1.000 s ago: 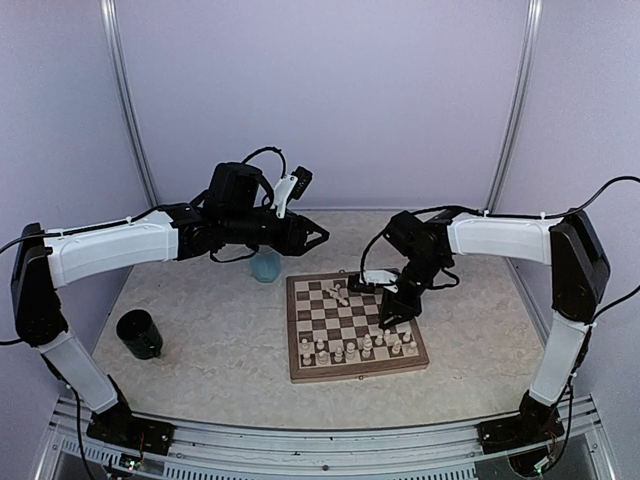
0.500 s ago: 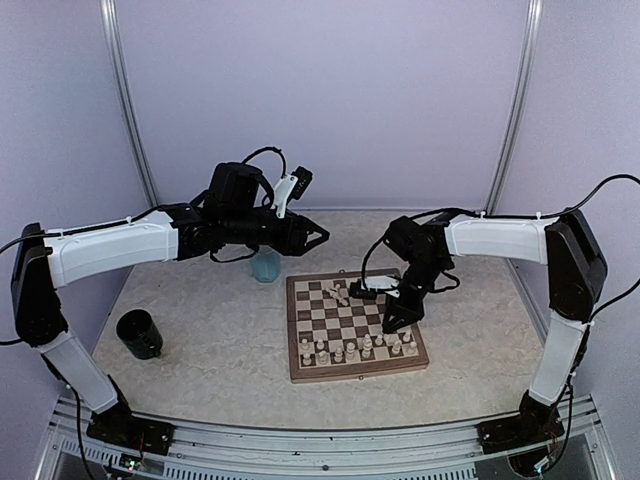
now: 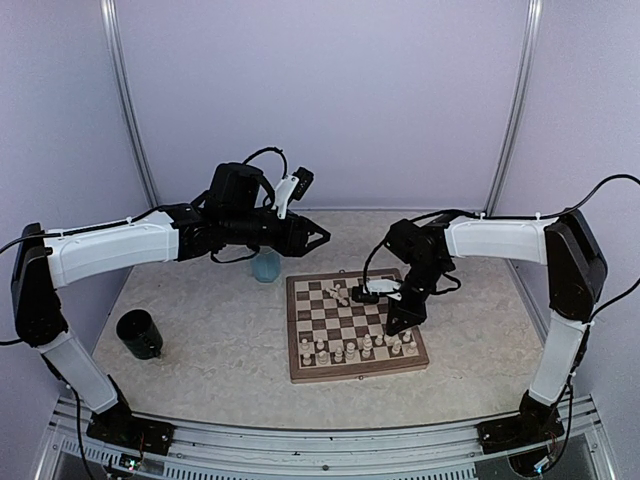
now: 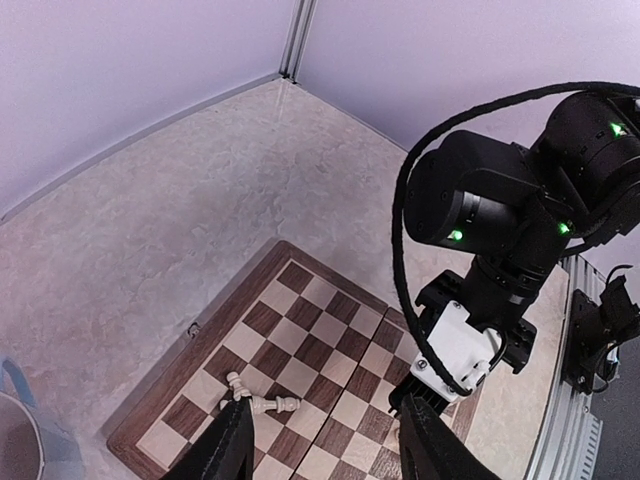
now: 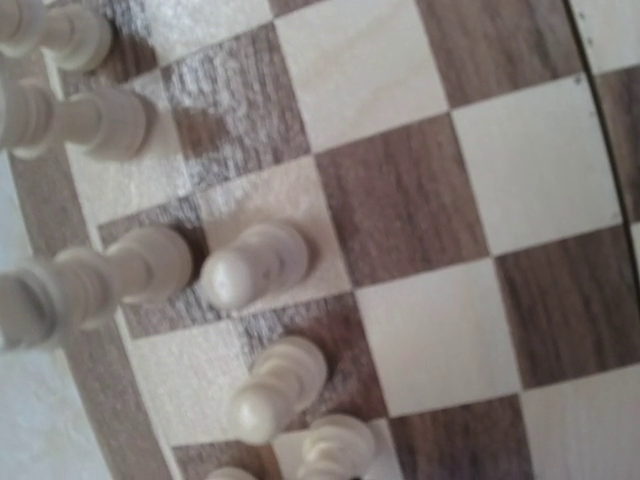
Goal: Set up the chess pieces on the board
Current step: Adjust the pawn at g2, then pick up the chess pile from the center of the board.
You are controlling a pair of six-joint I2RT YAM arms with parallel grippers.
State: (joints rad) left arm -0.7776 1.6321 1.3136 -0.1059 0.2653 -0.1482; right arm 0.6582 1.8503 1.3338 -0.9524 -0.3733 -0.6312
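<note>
The board (image 3: 300, 330) lies right of the table's middle. Several cream chess pieces (image 3: 355, 348) stand along its near rows, and two pieces (image 3: 340, 293) lie tipped over, touching, near its far edge; the left wrist view shows them (image 4: 258, 402) too. My right gripper (image 3: 398, 325) points down over the board's right side, close above the standing pieces. Its fingers do not show in the right wrist view, which is filled by blurred pieces (image 5: 255, 262) on the squares. My left gripper (image 3: 322, 238) hovers open and empty behind the board, its fingers (image 4: 225, 450) about half apart.
A pale blue cup (image 3: 266, 265) stands behind the board's far left corner, under my left arm. A dark cup (image 3: 139, 334) sits at the left of the table. Lilac walls and metal posts (image 3: 128, 110) close in the back and sides.
My right gripper has moved a little lower and nearer, toward the standing pieces on the board's right side. The left arm has not moved.
</note>
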